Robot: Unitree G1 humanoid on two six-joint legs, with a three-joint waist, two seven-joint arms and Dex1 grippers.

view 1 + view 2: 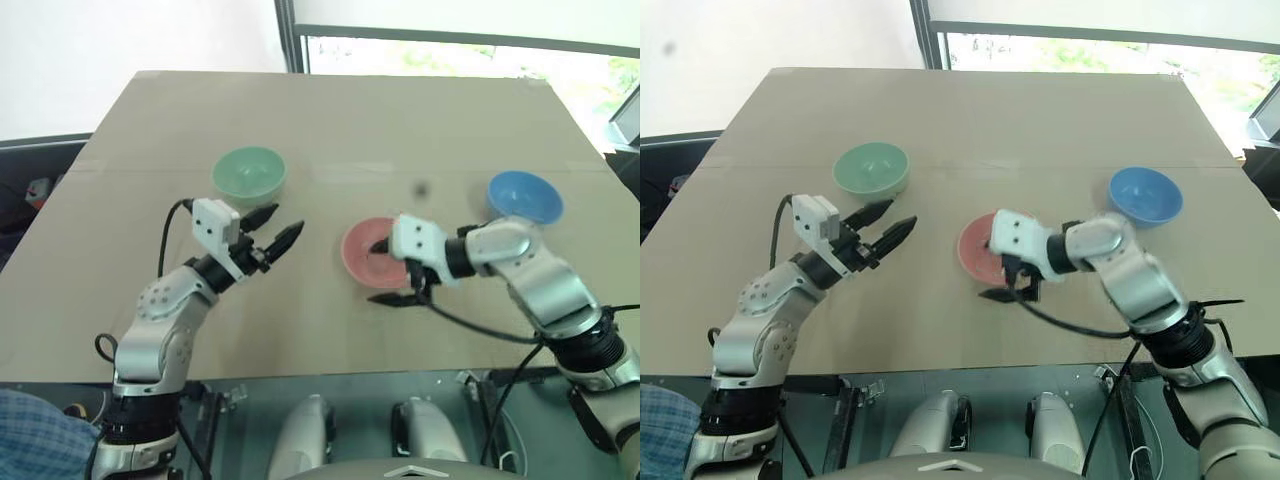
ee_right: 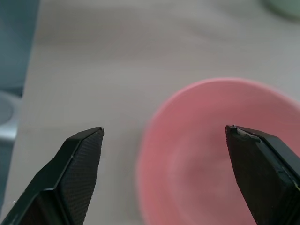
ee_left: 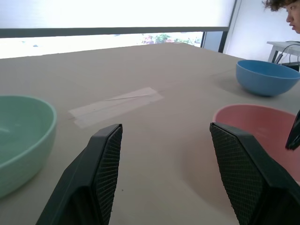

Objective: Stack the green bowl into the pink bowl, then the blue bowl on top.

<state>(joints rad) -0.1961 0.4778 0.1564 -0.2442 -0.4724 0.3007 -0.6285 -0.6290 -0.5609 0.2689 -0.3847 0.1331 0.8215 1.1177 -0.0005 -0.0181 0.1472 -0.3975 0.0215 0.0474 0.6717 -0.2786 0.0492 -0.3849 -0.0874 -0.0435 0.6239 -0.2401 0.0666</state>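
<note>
The green bowl [image 1: 249, 172] sits just beyond the left gripper [image 1: 277, 228], its jaws open and empty; the right gripper [image 1: 390, 271], jaws spread wide, straddles the pink bowl's [image 1: 362, 252] near rim.

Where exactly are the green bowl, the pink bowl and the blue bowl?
green bowl [image 1: 249, 171], left eye view, inside of the bowl.
pink bowl [image 1: 362, 255], left eye view, bare inside beside the gripper.
blue bowl [image 1: 524, 195], left eye view, inside of the bowl.
</note>
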